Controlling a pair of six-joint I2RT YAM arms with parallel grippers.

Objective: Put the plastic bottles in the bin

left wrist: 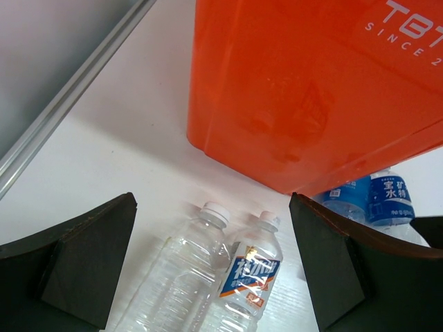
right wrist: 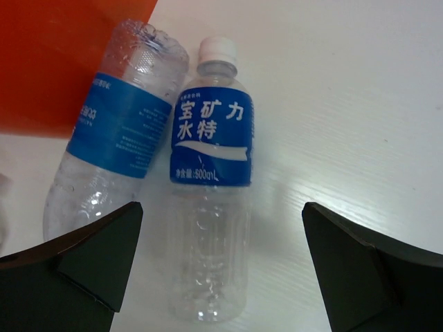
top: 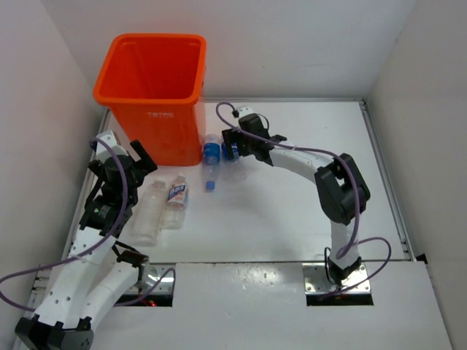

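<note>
Left end effector (left wrist: 211,266): released, jaws spread wide, nothing between the fingers (left wrist: 79,266). In the left wrist view two bottles lie side by side in the lower centre, within the gap. The plain bottle (left wrist: 176,283) is on the left and the white-labelled bottle (left wrist: 250,275) on the right, both caps pointing up-frame toward the bin (left wrist: 297,90). No finger contact with either is visible. The bin's orange wall, with white lettering at its upper right, fills the upper right of that frame.

Right end effector (right wrist: 221,273): released, jaws spread wide, gripping nothing. In the right wrist view the white-capped blue-labelled bottle (right wrist: 211,152) lies lengthwise in the centre of the frame, cap at the top and base low between the fingers. Neither finger is seen touching it. Just to its left lies a second blue-labelled bottle (right wrist: 114,131), tilted, its upper end against the bin at the upper left.

Top view: the bin stands upright at the upper left of the white worktop (top: 292,211). All four bottles seen lie on the worktop, two just below it and two just to its right. The left end effector is at the left edge, and the right end effector sits just right of the bin's lower right corner.
</note>
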